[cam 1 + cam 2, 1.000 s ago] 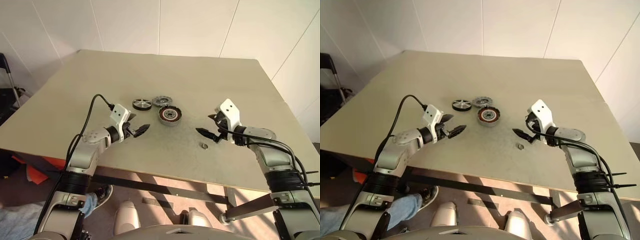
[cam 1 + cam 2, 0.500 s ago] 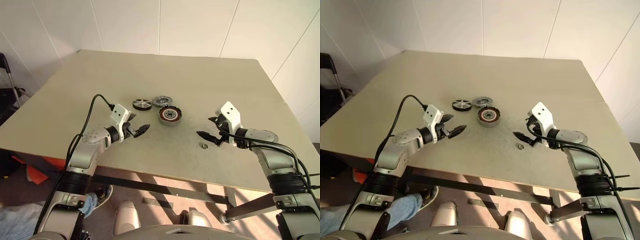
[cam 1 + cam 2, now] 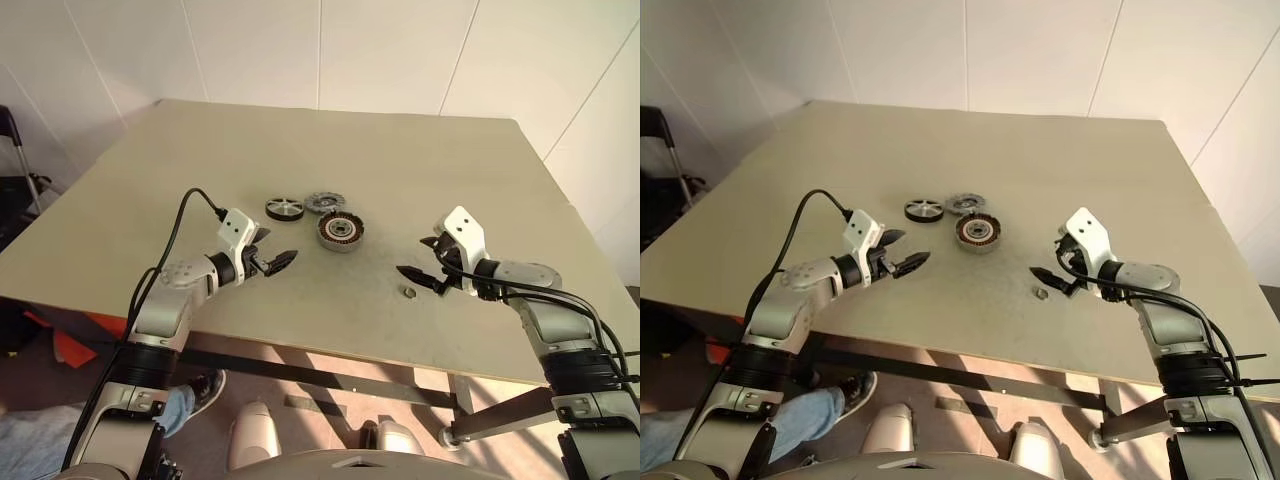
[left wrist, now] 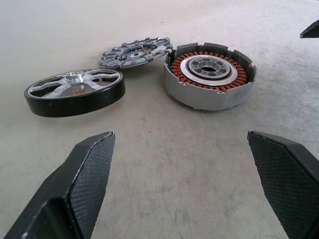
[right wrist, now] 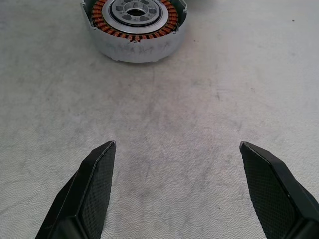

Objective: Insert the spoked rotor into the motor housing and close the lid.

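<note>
The motor housing (image 3: pixel 340 231), a silver ring with copper windings, sits mid-table with its top uncovered. Just left of it lies the spoked rotor (image 3: pixel 284 208), black-rimmed with silver spokes, flat on the table. The grey, jagged lid (image 3: pixel 323 202) lies between them, a little farther back. My left gripper (image 3: pixel 275 248) hovers open, near and left of the housing, pointing toward the parts, with nothing in it. My right gripper (image 3: pixel 416 256) hangs open and unladen to the housing's right. In the left wrist view, rotor (image 4: pixel 75 92), lid (image 4: pixel 135 52) and housing (image 4: pixel 209 74) lie ahead of the black fingers (image 4: pixel 75 184).
A small metal nut (image 3: pixel 408 291) lies on the table just below my right gripper. The beige table (image 3: pixel 330 140) stretches bare behind the parts. Its front edge runs close under both arms. White walls stand behind.
</note>
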Robot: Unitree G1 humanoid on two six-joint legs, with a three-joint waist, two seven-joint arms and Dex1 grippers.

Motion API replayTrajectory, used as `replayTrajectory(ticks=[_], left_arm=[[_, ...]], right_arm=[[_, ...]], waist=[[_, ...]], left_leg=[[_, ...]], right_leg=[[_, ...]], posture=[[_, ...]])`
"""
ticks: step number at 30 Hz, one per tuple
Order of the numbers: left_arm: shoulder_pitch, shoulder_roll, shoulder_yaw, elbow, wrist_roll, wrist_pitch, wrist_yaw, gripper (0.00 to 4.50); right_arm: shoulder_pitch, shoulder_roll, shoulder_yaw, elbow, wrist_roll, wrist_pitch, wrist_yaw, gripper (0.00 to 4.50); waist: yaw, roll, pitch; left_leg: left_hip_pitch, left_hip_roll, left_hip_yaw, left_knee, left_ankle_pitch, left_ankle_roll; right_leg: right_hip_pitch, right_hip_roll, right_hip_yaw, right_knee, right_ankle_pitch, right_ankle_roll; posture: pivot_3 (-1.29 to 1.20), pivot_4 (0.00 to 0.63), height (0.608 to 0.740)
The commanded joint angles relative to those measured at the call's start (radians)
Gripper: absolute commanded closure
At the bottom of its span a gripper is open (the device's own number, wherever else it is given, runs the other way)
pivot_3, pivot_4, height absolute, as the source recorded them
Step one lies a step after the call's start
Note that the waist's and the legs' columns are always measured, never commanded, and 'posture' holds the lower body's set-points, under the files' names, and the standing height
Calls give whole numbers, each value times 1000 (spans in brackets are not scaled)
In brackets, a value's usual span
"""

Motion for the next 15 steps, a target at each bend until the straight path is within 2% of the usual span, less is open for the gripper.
replayTrajectory(ticks=[1, 15], left_arm=[[-16, 2, 6, -15, -5, -16, -7, 0], [-30, 6, 0, 4, 4, -17, -19, 0]], right_arm=[[39, -29, -37, -84, 34, 11, 18, 36], [172, -32, -34, -126, 53, 39, 18, 36]], waist=[[1, 0, 0], [-1, 0, 0]], left_leg=[[0, 0, 0, 0, 0, 0], [1, 0, 0, 0, 0, 0]], right_leg=[[0, 0, 0, 0, 0, 0], [1, 0, 1, 0, 0, 0]], posture=[[0, 0, 740], [0, 0, 740]])
